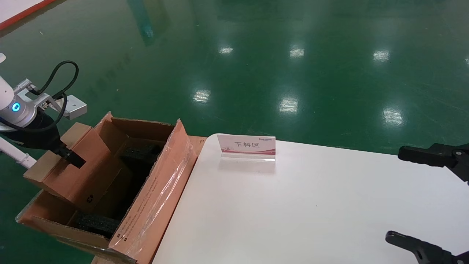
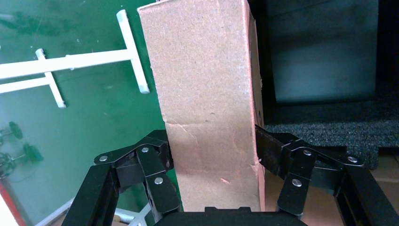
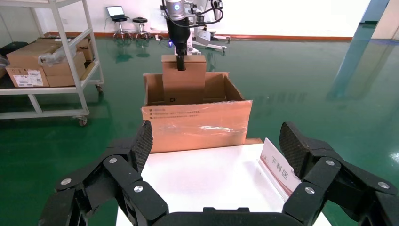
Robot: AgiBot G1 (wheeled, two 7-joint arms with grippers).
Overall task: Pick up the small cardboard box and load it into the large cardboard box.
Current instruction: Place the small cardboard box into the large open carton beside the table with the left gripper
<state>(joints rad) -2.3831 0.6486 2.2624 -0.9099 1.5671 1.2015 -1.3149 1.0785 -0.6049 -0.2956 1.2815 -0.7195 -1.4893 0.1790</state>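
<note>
We have the plain brown small cardboard box point(image 1: 69, 168) clamped in the left gripper point(image 2: 211, 155), partly lowered into the long taped large cardboard box point(image 1: 154, 205). Next we lower it and let go. The right gripper point(image 3: 216, 146) hangs wide open, empty, over the white surface point(image 1: 311, 205).

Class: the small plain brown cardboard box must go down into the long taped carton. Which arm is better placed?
Left. The left gripper already clamps the small plain brown cardboard box over the long taped carton; the right gripper hangs open above the white table.
</note>
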